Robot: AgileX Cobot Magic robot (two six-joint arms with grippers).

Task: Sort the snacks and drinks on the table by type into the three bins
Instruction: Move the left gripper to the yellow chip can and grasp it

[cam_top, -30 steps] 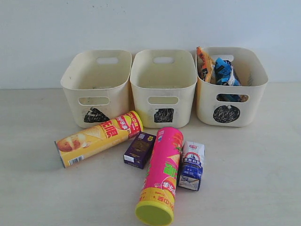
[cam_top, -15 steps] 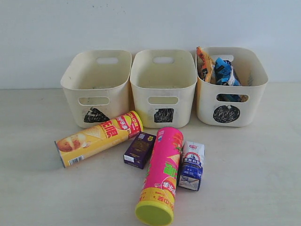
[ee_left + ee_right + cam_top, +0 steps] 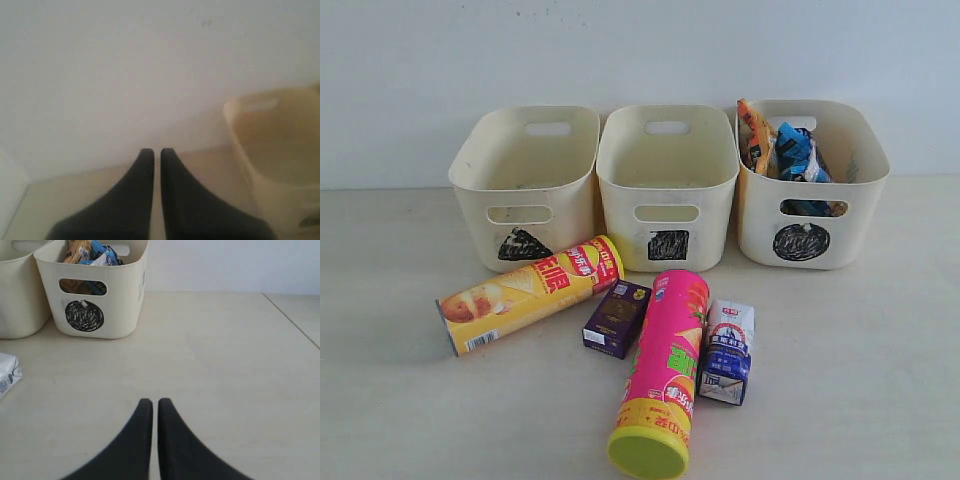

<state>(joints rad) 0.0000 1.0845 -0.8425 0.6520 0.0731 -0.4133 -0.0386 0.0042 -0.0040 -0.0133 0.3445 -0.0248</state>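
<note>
Bags (image 3: 794,152) half-hidden in circle bin (image 3: 861,214), carton (image 3: 7,373) cropped

Black scribbled signs mark the cream bins: a triangle (image 3: 524,245) on the left bin (image 3: 570,215), a square (image 3: 668,244) on the middle bin (image 3: 712,222), a circle (image 3: 801,241) on the right bin (image 3: 857,215). Chinese lettering on the yellow-red tube (image 3: 525,295), pink tube (image 3: 668,370) and blue-and-white carton (image 3: 728,352) is too small to read

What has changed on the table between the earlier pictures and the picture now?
Nothing has visibly changed. The yellow-red chip tube, the pink chip tube, the dark purple box and the blue-and-white carton lie on the table as before, and the orange bag and the blue bag stay in the circle bin.
</note>
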